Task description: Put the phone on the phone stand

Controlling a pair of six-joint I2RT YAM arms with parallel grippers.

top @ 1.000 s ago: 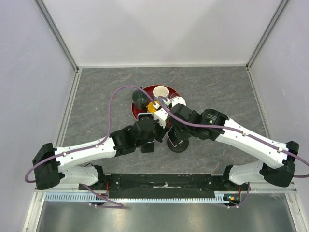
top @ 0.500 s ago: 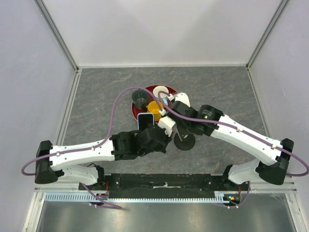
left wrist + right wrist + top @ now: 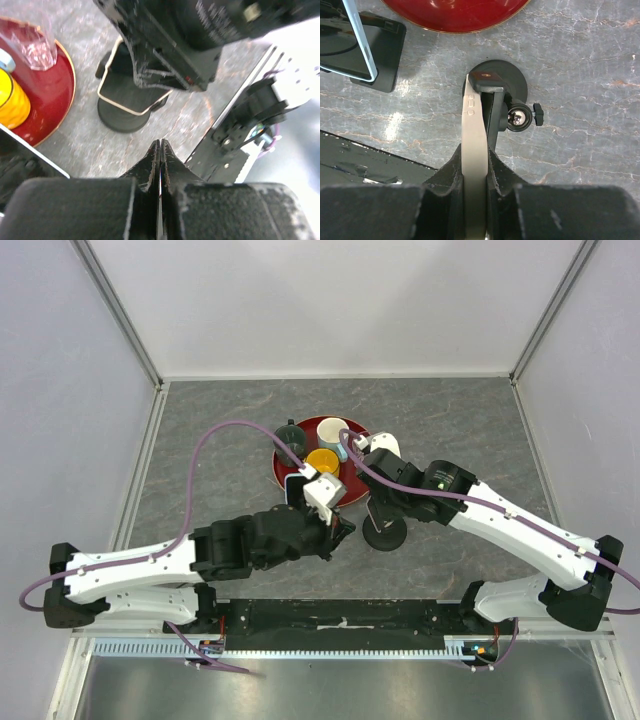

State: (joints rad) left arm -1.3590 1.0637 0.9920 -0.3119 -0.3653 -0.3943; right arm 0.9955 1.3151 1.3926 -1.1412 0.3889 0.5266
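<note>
Light falls bright and even from above; the arms [image 3: 150, 562] throw only faint, soft shadows on the grey tabletop [image 3: 200, 440]. Up and right of the left pincer [image 3: 160, 150] the wrist view blows out to white, and the right arm [image 3: 200, 30] ahead of it is blurred. Left of the right pincer [image 3: 475, 160] a pale glare patch lies on the tabletop; the phone stand [image 3: 515, 80] ahead is sharp.

The tray [image 3: 455, 12] looks glossy, the phone stand [image 3: 514, 75] matt, the table [image 3: 580, 60] stone-like.
</note>
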